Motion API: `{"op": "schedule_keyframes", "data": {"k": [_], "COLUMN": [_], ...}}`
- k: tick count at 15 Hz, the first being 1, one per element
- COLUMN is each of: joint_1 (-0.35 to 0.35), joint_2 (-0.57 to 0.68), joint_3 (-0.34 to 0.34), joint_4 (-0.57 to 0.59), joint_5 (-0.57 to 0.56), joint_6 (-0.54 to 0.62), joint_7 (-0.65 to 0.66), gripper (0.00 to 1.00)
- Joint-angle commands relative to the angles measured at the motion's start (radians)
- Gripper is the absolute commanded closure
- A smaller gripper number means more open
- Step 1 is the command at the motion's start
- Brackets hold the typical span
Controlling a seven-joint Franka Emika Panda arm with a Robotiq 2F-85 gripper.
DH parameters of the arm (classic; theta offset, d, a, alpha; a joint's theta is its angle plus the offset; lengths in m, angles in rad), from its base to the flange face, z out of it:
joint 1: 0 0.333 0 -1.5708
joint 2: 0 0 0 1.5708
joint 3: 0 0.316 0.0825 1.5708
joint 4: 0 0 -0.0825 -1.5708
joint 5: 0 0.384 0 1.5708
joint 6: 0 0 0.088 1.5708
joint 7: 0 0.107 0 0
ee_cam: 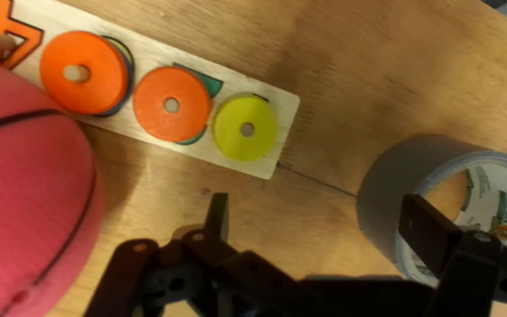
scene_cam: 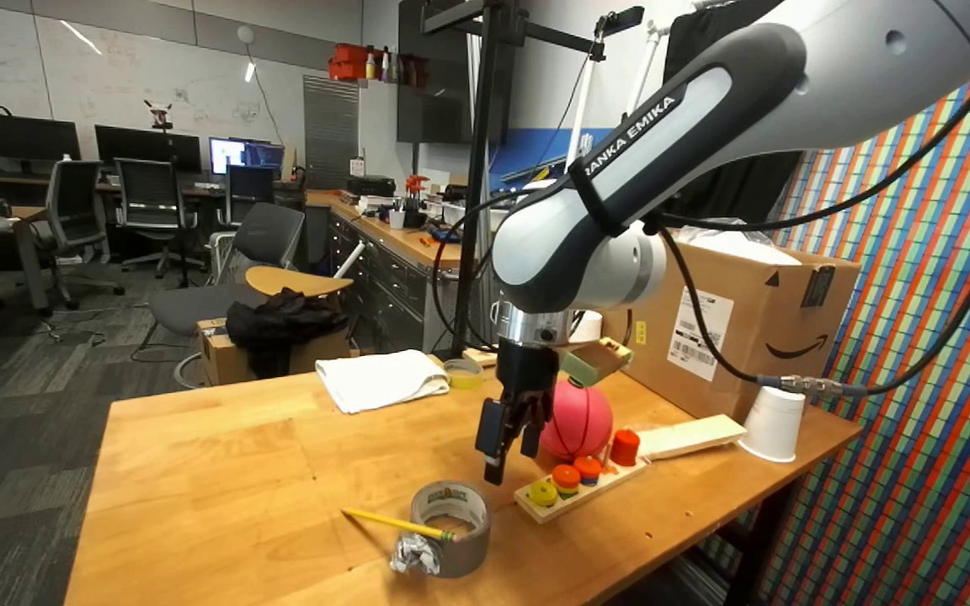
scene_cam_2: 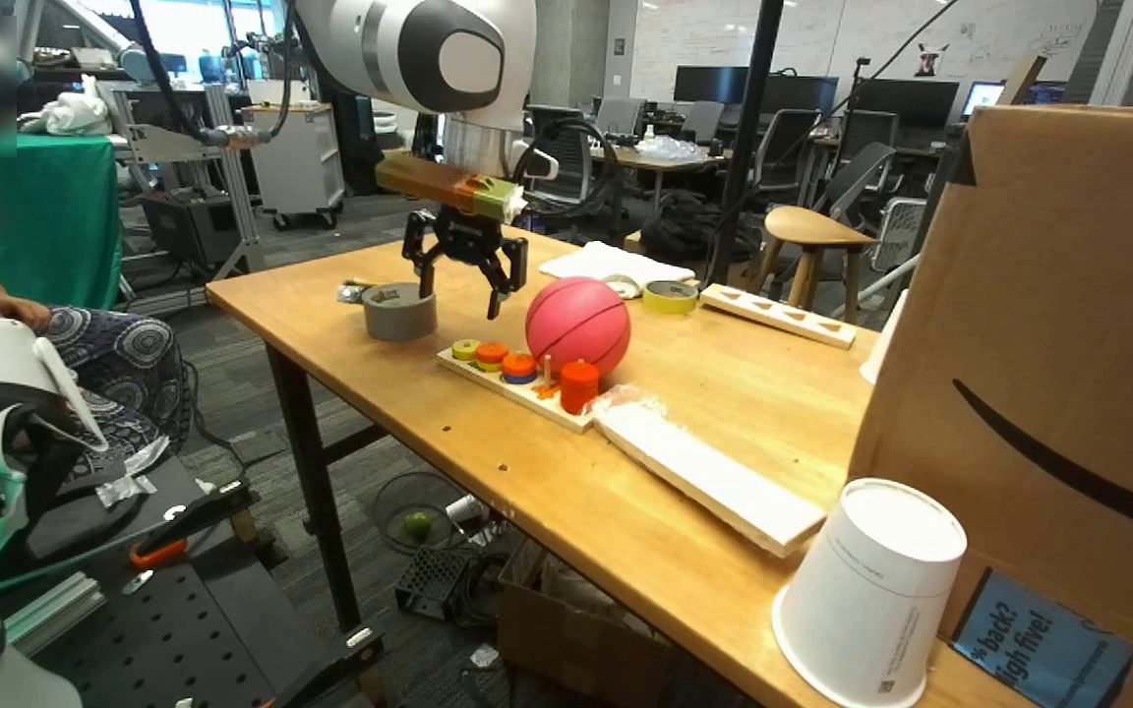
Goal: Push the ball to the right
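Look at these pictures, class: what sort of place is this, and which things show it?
Most likely a robotics lab: there is a robot arm in the foreground, with monitors and a whiteboard in the background.

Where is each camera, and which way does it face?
An exterior view sits nearest the grey tape, facing ball and box; arm and gripper show.
An exterior view sits by the white cup, facing ball, grey tape beyond; arm and gripper show.
The wrist view sits on the arm, facing down at peg board, ball, grey tape; gripper shows.
Both exterior views share arm, ball and box.
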Motion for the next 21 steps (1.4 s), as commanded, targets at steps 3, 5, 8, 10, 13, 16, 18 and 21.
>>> {"op": "schedule_keyframes", "data": {"k": [3, 5, 8, 10, 13, 16, 18, 21], "joint_1": [-0.101, -0.126, -0.16, -0.168, -0.141, -0.096, -0.099, -0.091], "joint_2": [-0.083, -0.149, -0.298, -0.416, -0.58, -0.704, -0.645, -0.667], "joint_3": [-0.073, -0.108, -0.146, -0.159, -0.159, -0.161, -0.162, -0.162], "joint_4": [0.035, 0.036, 0.004, -0.039, -0.13, -0.238, -0.191, -0.218], "joint_5": [-0.123, -0.225, -0.336, -0.366, -0.345, -0.318, -0.34, -0.34], "joint_6": [0.028, 0.034, 0.052, 0.078, 0.064, 0.039, 0.032, 0.031], "joint_7": [-0.035, -0.019, -0.028, -0.044, -0.059, -0.06, -0.039, -0.036], "gripper": [0.0, 0.0, 0.0, 0.0, 0.0, 0.0, 0.0, 0.0]}}
